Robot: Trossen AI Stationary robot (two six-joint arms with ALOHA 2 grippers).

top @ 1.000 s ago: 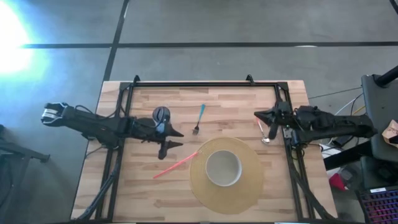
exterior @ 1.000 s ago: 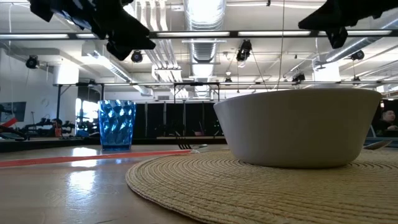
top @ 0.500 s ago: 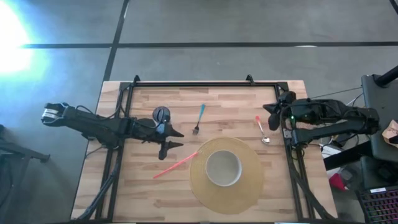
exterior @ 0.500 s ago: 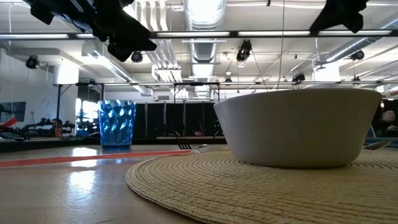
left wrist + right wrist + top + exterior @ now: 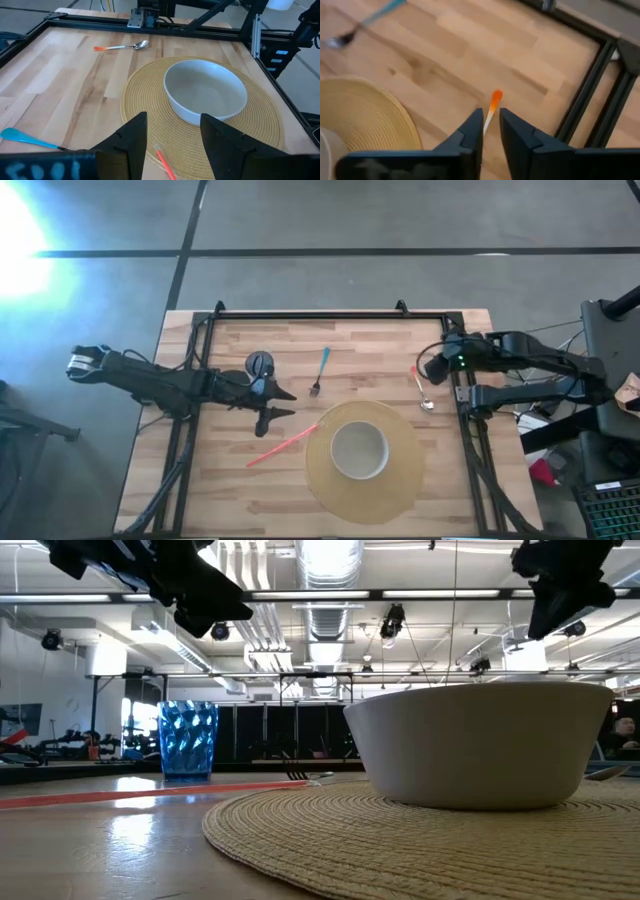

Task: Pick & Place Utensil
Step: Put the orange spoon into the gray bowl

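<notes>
A spoon (image 5: 421,389) with an orange handle lies flat on the wooden table near its right edge. My right gripper (image 5: 432,367) hangs well above the spoon and points steeply down. Its fingers stand slightly apart, and the orange handle (image 5: 493,102) shows through the gap far below. A blue-handled fork (image 5: 319,372) lies at the table's middle back. A thin red utensil (image 5: 283,445) lies left of the woven placemat (image 5: 400,480). My left gripper (image 5: 277,408) waits open above the table's left half, beside the blue cup (image 5: 260,364).
A white bowl (image 5: 358,450) stands on the round placemat at the table's near middle. A black frame rail (image 5: 330,317) runs along the far edge and down both sides. Bare wood lies between the fork and the spoon.
My right gripper has tipped from nearly level to steeply downward and sunk a little, and its arm has folded back toward the table's right edge. It now hangs over the spoon. The spoon, fork, bowl and my left arm have kept still.
</notes>
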